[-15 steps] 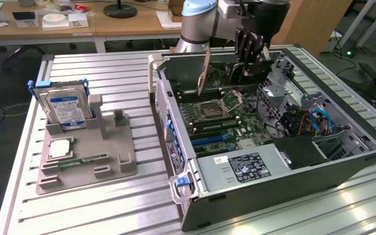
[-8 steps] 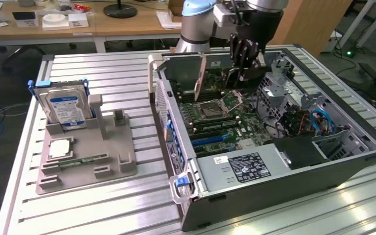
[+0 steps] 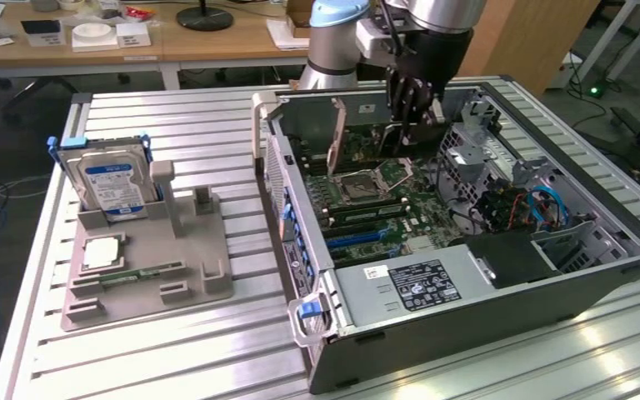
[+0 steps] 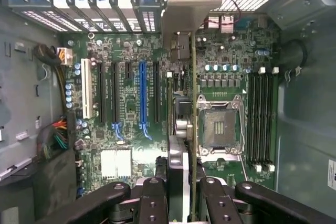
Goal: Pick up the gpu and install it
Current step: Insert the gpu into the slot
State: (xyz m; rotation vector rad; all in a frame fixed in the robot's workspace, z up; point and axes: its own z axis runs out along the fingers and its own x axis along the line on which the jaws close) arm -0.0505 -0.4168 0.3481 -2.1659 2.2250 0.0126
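Black gripper (image 4: 185, 203) narrow, seemingly around gpu (image 4: 184, 108).

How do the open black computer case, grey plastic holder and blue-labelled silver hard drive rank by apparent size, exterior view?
1. open black computer case
2. grey plastic holder
3. blue-labelled silver hard drive

Slatted table (image 3: 153, 358): computer case (image 3: 498, 329), grey holder (image 3: 203, 279)
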